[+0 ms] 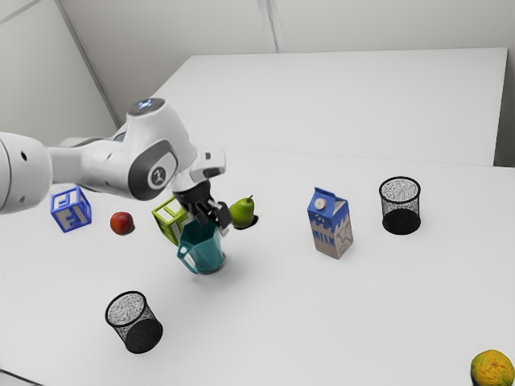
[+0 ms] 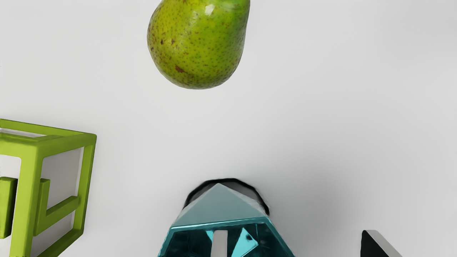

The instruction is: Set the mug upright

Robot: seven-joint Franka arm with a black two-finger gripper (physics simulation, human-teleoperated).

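The white arm (image 1: pixel 87 166) is extended from the exterior view's left edge, with its bulky wrist (image 1: pixel 158 141) held left of the frame's centre. The black gripper (image 1: pixel 212 219) is angled downward, tilted toward the exterior view's right. In the wrist view its fingers (image 2: pixel 375 246) are spread wide apart, one tip seen at bottom centre, the other at bottom right.

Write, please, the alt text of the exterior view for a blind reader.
White robot arm with its black gripper at a teal mug on a table, among two blocks, two mesh cups, a milk carton and three fruits.
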